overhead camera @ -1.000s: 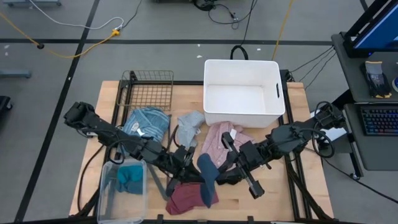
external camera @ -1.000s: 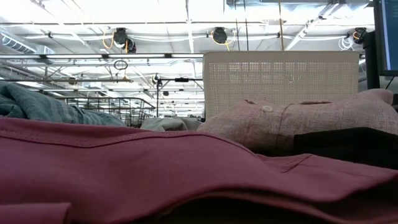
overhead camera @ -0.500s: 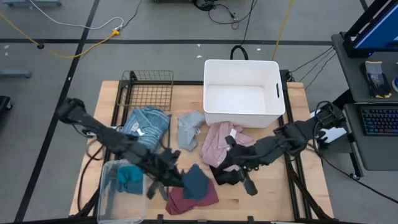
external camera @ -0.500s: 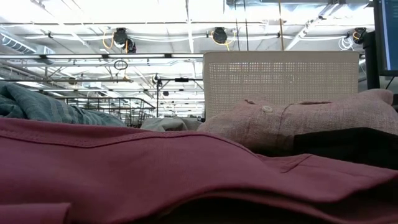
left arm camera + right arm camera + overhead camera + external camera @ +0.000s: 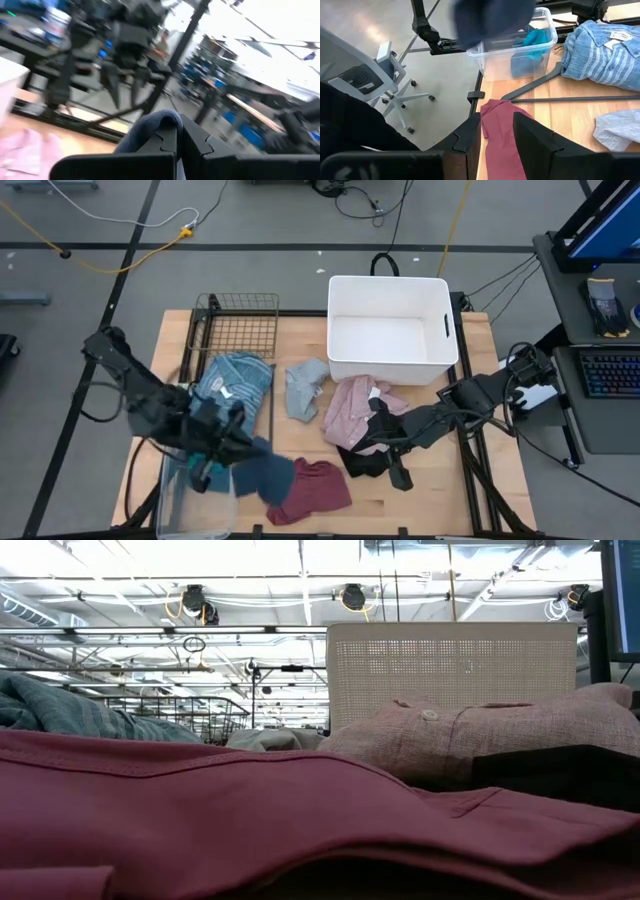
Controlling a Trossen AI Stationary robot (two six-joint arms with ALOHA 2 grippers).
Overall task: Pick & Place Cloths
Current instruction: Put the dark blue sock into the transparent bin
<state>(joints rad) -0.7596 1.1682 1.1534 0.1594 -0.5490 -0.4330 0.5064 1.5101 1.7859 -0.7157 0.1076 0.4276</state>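
1. The left end effector [image 5: 232, 452] is clenched on the navy piece [image 5: 268, 475]. The left wrist view shows the fabric pinched between the closed fingers [image 5: 165, 137].
2. Half a second ago the left end effector was near the middle of the surface [image 5: 440, 490], beside the maroon piece [image 5: 315, 488]. Now it has moved toward the left side and hangs at the rim of the clear plastic bin [image 5: 178, 500].
3. The navy piece went with it. It hangs from the fingers, between the bin and the maroon piece, and it still hides the left edge of the maroon piece in the high view.
4. The teal piece [image 5: 536, 38] lies inside the bin, as before.
5. The right end effector [image 5: 393, 470] is over the black piece [image 5: 362, 464], below the pink shirt [image 5: 352, 406]. Its place is almost the same as half a second ago. Its fingers stand apart and grasp nothing.
6. The blue striped top [image 5: 238, 383] and the grey-blue piece [image 5: 303, 386] lie unchanged in front of the wire basket [image 5: 240, 320] and the white tub [image 5: 392, 327].
7. The low view is the same as earlier: the maroon piece fills the foreground, and the pink shirt lies behind it.
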